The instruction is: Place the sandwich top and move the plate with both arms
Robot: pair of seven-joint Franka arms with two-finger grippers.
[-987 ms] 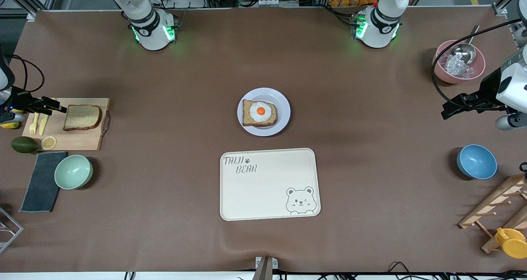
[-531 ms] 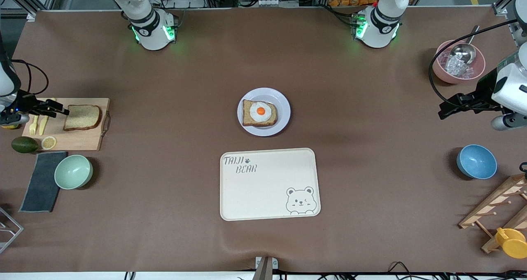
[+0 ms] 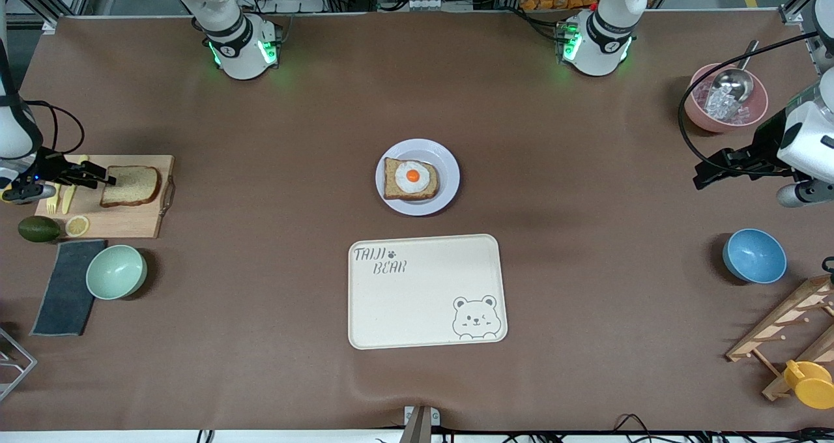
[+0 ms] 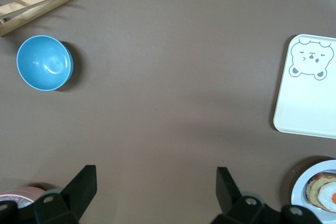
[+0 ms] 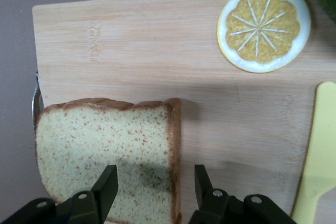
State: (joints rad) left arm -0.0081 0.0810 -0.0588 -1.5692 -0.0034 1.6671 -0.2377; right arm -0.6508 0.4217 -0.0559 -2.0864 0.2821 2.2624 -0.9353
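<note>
Sandwich top (image 3: 130, 185): light-brown speckled slice, darker crust, flat on cutting board (image 3: 140, 221) at the right arm's end. Right gripper (image 5: 155, 184) straddles its crust edge, jaws apart. Left gripper (image 4: 156, 190) waits, jaws apart, over bare bench (image 3: 586, 286).

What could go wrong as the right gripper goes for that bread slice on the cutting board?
1. The right gripper straddles only the crust edge of the sandwich top; such a shallow pinch might tear it or let it droop and slip.
2. The yellow knife and lemon slice lie close by on the cutting board, so a sideways move could knock them.
</note>
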